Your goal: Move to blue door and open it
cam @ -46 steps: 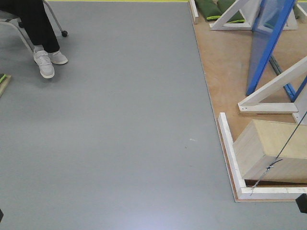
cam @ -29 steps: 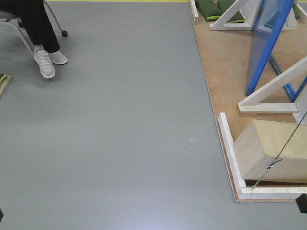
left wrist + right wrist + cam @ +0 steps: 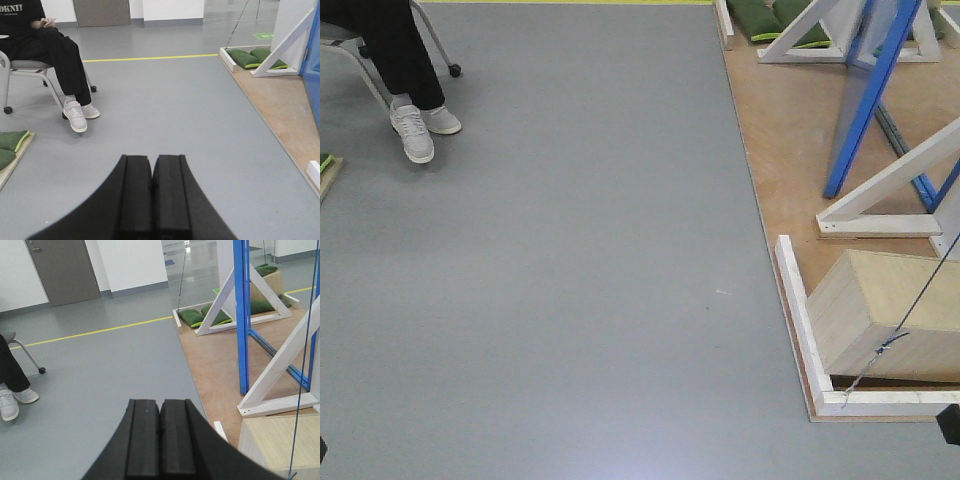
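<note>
I read this as the approach stage of the job, with nearly all the work ahead of me. The blue door [image 3: 868, 95] stands on the wooden platform [image 3: 788, 150] ahead and to my right. It sits in the upper right corner of the front view, tilted by the camera angle and seen close to edge-on, with a white diagonal brace [image 3: 888, 185] beside its foot. From the right wrist camera I get only its bright blue upright edge [image 3: 242, 315], well apart from the arm. From the left wrist camera it is just a strip of blue at the far right border [image 3: 314, 70]. I cannot find the lever handle or the lock in any view, and I cannot tell whether the panel is latched. The base sits on the grey floor [image 3: 570, 280], off the platform, with a pale wooden box [image 3: 885, 300] between me and the door on the right side. The left gripper [image 3: 152, 161] has its pads pressed together on nothing, and the right gripper [image 3: 160, 405] is closed and empty too. Neither is near any object. A seated person [image 3: 55, 55] is off to my left, clear of the route. What remains, as I judge it, is driving closer, squaring up to the handle side, taking the lever and swinging the panel.
</note>
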